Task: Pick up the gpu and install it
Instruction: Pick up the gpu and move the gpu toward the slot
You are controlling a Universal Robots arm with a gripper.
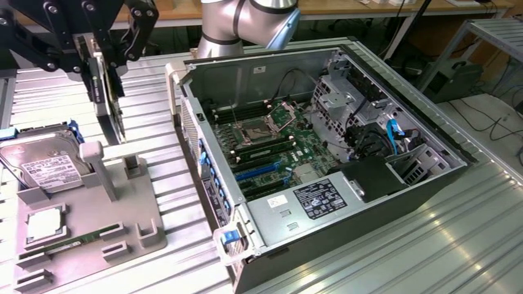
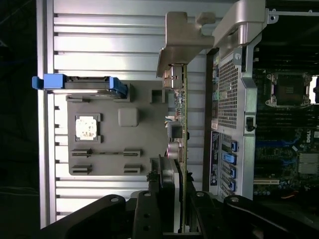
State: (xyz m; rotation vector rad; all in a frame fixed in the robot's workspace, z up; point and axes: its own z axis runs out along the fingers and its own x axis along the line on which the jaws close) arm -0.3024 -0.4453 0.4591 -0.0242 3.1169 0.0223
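The gpu [image 1: 109, 113] hangs on edge in your hand [image 1: 100, 61] at ten o'clock in the exterior view, the fingers closed narrowly across its thickness. The worktop [image 1: 457, 245] carries the open computer case [image 1: 220, 73] at centre. At eight o'clock sits the grey parts tray [image 1: 98, 211], just below the card, with a hard drive [image 1: 49, 165] propped on it. Expect the card to be light and stiff but fragile. Hold it by the board's upper edge, off the components, and watch the pale bracket [image 2: 182, 45] as the snag point.
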